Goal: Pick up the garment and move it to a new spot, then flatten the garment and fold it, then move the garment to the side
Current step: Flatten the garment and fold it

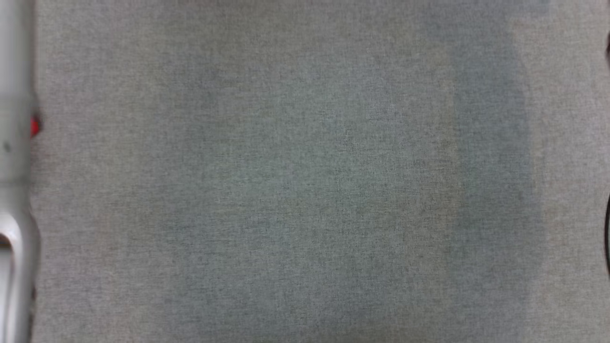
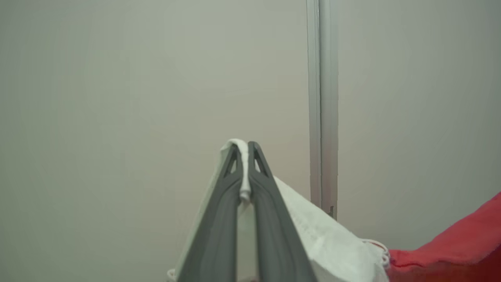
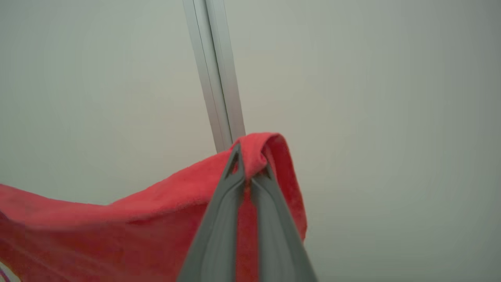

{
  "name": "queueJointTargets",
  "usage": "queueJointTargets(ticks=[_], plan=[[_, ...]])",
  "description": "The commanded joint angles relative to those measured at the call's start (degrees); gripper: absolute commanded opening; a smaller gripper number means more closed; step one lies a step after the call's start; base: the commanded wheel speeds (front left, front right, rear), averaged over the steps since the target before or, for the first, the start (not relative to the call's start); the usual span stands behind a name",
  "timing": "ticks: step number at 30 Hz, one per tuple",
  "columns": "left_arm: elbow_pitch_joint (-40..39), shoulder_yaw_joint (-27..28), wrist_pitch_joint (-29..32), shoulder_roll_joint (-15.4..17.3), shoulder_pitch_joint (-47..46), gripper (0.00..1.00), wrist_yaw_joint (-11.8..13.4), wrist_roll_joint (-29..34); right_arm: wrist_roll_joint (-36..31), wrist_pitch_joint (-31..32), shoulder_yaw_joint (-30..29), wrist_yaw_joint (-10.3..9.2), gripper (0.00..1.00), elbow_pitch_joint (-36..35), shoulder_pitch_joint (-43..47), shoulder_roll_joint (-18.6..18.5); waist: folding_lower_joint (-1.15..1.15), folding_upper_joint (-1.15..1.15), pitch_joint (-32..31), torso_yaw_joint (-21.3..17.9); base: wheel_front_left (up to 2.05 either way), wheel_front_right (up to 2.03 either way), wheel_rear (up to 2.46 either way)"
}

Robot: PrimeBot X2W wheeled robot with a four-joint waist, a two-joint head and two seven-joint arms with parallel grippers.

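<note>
The garment is red and white and hangs between my two grippers. In the left wrist view my left gripper (image 2: pixel 244 150) is shut on a white fold of the garment (image 2: pixel 332 243), whose red part (image 2: pixel 462 239) trails off at the lower right. In the right wrist view my right gripper (image 3: pixel 250 160) is shut on a bunched red edge of the garment (image 3: pixel 117 227), which sags away to the lower left. The head view looks down on the grey cloth tabletop (image 1: pixel 305 171), with a small red patch (image 1: pixel 35 126) at its left edge.
Both wrist views face a pale wall with an aluminium post (image 2: pixel 323 98) (image 3: pixel 215 78) behind the held cloth. My pale left arm (image 1: pixel 14 143) runs down the left edge of the head view.
</note>
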Motion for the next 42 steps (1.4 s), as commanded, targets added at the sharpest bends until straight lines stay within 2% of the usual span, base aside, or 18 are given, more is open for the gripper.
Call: queueJointTargets(ticks=[1, 8, 15, 23, 32, 42], plan=[[-1.1, 0.4, -0.4, 0.4, 3.7, 0.00, 0.3, -0.9, 0.6, -0.5, 0.3, 0.03, 0.00, -0.6, 3.0, 0.1, 0.00, 0.00, -0.6, 0.1, 0.00, 0.00, 0.00], [-12.1, 2.0, -0.9, 1.5, 25.6, 0.00, 3.7, -3.1, 3.6, -0.8, 1.4, 0.03, 0.00, -8.2, 20.2, 0.4, 0.00, 0.00, -4.3, 0.3, 0.00, 0.00, 0.00], [-23.8, 3.6, -1.1, 0.1, 48.2, 0.00, 8.6, -5.3, 6.2, -0.8, 1.4, 0.03, 0.00, -16.8, 40.1, 1.7, 0.00, 0.00, -9.2, 1.0, 0.00, 0.00, 0.00], [-32.0, 2.6, -1.2, -1.9, 68.7, 0.00, 11.7, -6.1, 7.6, -0.4, 0.3, 0.02, 0.00, -20.0, 58.5, 3.2, 0.00, 0.00, -15.2, 1.6, 0.00, 0.00, 0.00], [-36.9, 2.6, -1.2, -3.4, 84.7, 0.00, 14.4, -5.5, 3.7, 1.3, -3.7, 0.02, 0.00, -23.5, 73.4, 5.3, 0.00, 0.00, -22.1, 1.8, 0.00, 0.00, 0.00], [-40.0, 0.3, -0.2, -2.3, 93.9, 0.00, 15.1, -5.0, -0.5, 8.8, -8.3, 0.02, 0.00, -36.0, 86.6, 5.9, 0.00, 0.00, -25.2, 2.3, 0.00, 0.00, 0.00]])
